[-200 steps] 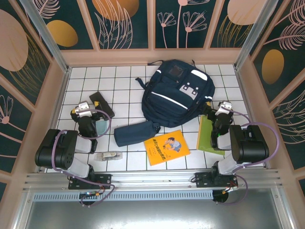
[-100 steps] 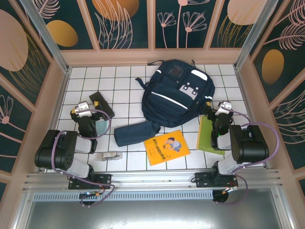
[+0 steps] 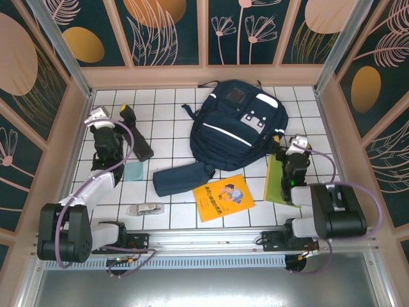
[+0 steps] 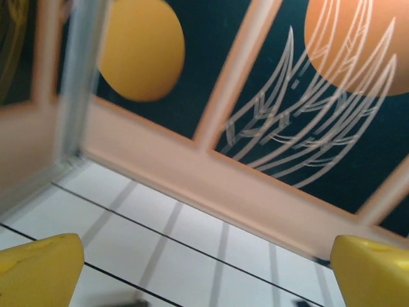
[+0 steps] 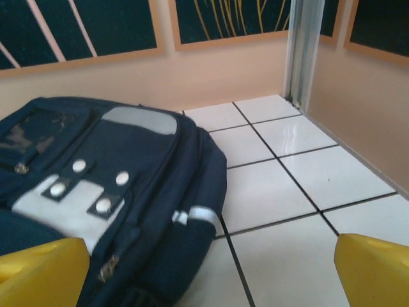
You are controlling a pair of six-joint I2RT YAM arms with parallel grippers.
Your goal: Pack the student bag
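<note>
The bag [image 3: 236, 128] is dark blue with white stripes and a dotted white patch. The pouch [image 3: 182, 179] is dark blue. One book [image 3: 223, 197] is orange.

White-tiled table [image 3: 167, 110] enclosed by dark wall panels [image 3: 172, 38] with leaf motifs. Near centre, a navy oblong pouch [image 3: 182, 180] lies just beside an orange illustrated book [image 3: 223, 197]; a green book [image 3: 273, 182] lies to the right. At left: black flat case [image 3: 139, 146], pale teal square [image 3: 133, 171], small clear packet [image 3: 146, 209].
</note>
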